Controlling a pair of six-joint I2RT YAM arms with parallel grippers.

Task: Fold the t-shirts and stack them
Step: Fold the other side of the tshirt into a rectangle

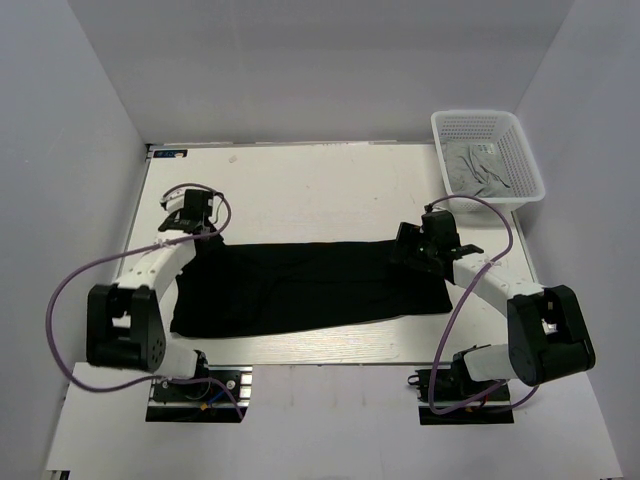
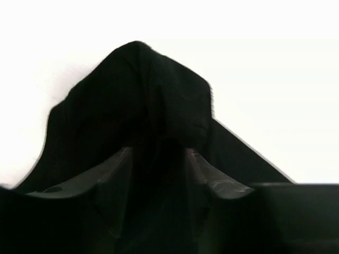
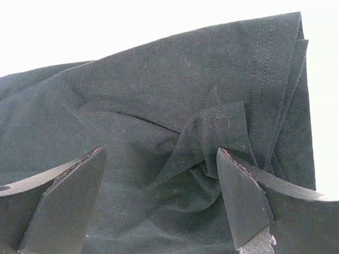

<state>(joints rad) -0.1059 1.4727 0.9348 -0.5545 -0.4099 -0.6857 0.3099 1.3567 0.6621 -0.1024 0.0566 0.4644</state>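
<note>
The black t-shirt lies folded in a long band across the middle of the table. My left gripper is at its far left corner, half open around a raised bunch of the black cloth that fills the gap between the fingers. My right gripper hangs over the shirt's far right end, open, its fingers wide apart either side of a small pucker in the cloth. The light grey t-shirt lies crumpled in the basket.
The white mesh basket stands at the back right corner of the white table. Grey walls close in the table on the left, back and right. Both arms' purple cables loop beside them.
</note>
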